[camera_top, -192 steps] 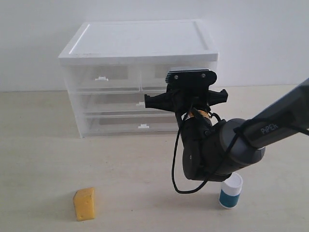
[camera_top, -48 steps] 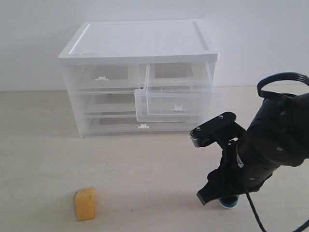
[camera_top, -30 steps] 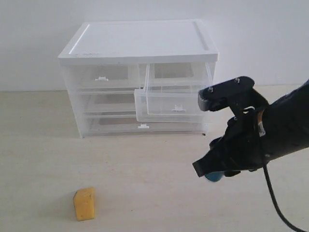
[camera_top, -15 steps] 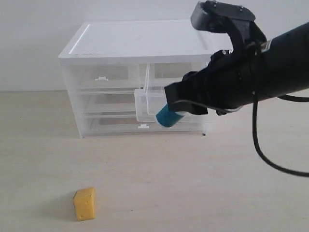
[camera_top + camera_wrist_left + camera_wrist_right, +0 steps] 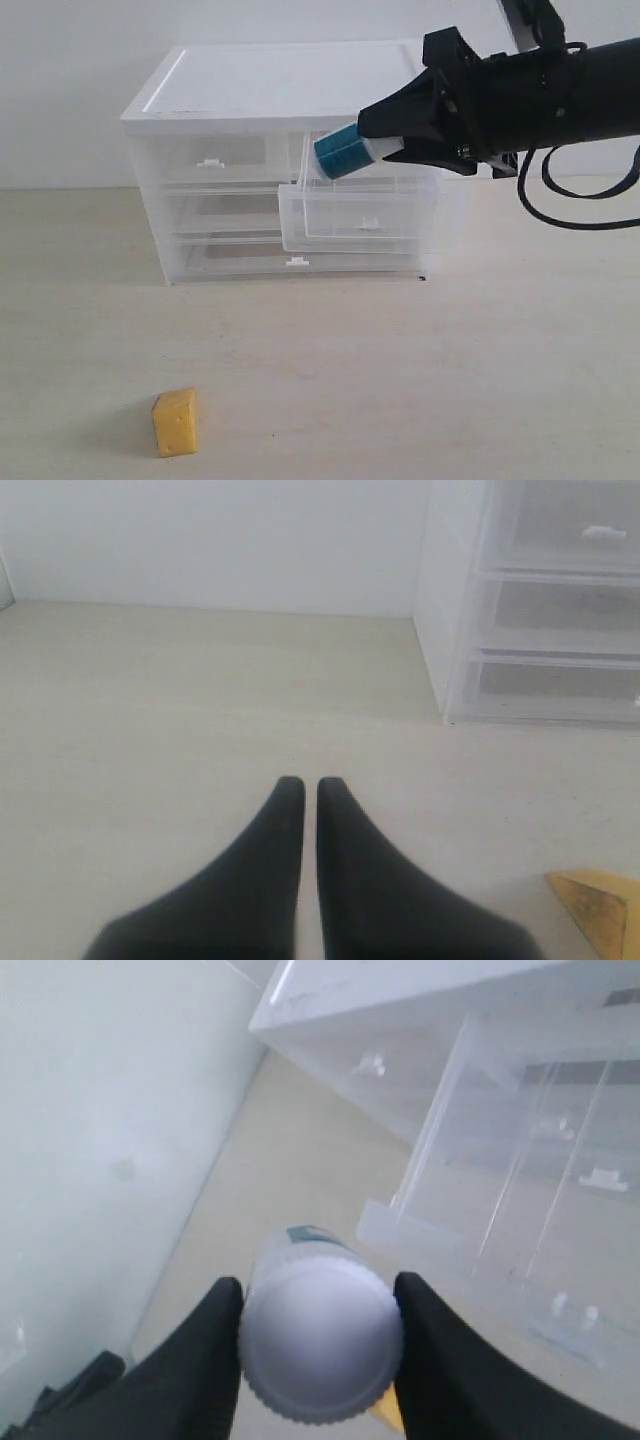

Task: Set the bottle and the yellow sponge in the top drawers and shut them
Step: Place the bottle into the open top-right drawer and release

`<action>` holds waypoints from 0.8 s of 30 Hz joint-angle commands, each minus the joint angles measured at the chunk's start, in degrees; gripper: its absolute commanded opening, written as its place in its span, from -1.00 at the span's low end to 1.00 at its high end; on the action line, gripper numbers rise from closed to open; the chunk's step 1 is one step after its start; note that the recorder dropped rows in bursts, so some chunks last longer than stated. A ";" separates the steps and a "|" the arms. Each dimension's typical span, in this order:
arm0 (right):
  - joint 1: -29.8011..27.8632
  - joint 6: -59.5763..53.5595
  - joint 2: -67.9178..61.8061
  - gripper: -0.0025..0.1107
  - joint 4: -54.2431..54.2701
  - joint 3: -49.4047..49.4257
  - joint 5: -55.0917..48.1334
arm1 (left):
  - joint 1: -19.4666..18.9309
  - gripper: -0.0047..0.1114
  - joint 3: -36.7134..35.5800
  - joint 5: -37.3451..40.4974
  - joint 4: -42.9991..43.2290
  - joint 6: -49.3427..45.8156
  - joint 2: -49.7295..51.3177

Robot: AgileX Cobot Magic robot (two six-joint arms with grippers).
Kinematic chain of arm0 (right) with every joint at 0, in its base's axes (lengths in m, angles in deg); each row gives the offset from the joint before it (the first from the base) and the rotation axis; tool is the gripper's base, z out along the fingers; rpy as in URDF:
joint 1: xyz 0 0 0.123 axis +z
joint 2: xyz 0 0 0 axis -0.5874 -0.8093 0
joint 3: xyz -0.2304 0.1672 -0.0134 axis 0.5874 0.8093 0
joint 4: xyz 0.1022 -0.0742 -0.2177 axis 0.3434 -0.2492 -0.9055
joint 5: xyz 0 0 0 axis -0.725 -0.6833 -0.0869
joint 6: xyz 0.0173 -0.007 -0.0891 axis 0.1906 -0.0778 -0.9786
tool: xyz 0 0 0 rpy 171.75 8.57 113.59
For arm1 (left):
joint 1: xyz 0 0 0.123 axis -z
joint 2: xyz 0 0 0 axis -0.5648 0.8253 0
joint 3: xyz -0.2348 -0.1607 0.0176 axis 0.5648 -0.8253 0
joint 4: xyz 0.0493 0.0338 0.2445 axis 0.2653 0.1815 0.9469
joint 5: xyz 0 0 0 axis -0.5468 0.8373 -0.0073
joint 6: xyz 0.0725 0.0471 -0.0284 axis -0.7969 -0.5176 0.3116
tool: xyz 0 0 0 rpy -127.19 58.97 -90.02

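Right gripper clamped the one bottle, tilted over the open right top drawer; left top drawer closed, one yellow sponge on the table, left gripper pinched empty.

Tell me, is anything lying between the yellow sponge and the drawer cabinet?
No. In the exterior view, only bare tabletop separates the yellow sponge from the cabinet. The bottle is off the table, held in the right gripper.
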 commanded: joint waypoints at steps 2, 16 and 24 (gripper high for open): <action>-0.88 -0.48 -2.39 -0.96 4.60 -1.13 3.86 | -0.09 -0.85 -0.16 0.04 0.20 -0.11 -0.15; -0.88 1.33 -8.15 -0.62 4.87 -4.61 6.65 | -0.09 -0.85 -0.16 0.04 0.20 -0.11 -0.15; -0.88 -0.68 -6.11 0.26 2.66 -4.70 10.10 | -0.09 -0.85 -0.16 0.04 0.20 -0.11 -0.15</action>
